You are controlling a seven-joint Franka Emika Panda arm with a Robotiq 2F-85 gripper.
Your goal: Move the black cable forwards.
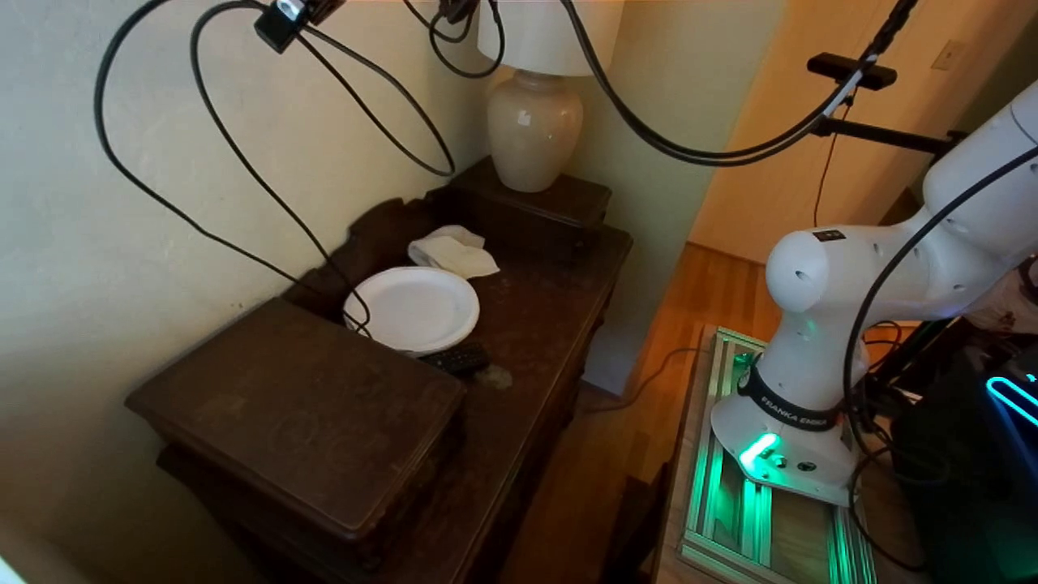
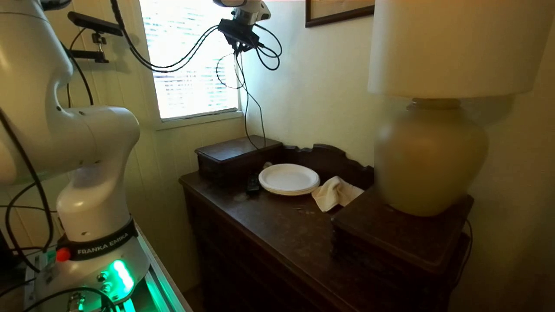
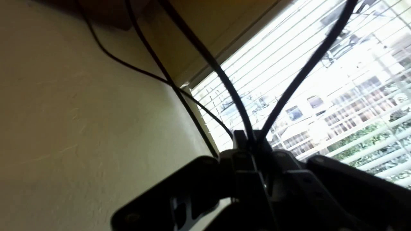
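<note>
Black cable (image 3: 214,64) pinched between the jaws, loose loops hanging, dark wooden dresser (image 2: 282,225) below

Daylight glares through a blind-covered window (image 2: 190,97). Dark wooden dresser (image 1: 559,292) stands along the pale wall (image 2: 321,95), white-shaded table lamp (image 1: 531,126) on its raised end box (image 1: 574,203); picture frame (image 2: 340,18) hangs above. Hardwood floor (image 1: 709,288), orange-brown.

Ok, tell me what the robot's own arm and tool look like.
The arm is white, with smooth, rounded segments and thick black cables looping alongside. A black band low down reads FRANKA EMIKA, with a red knob at one end and a green light below. The tool is black and angular.
</note>
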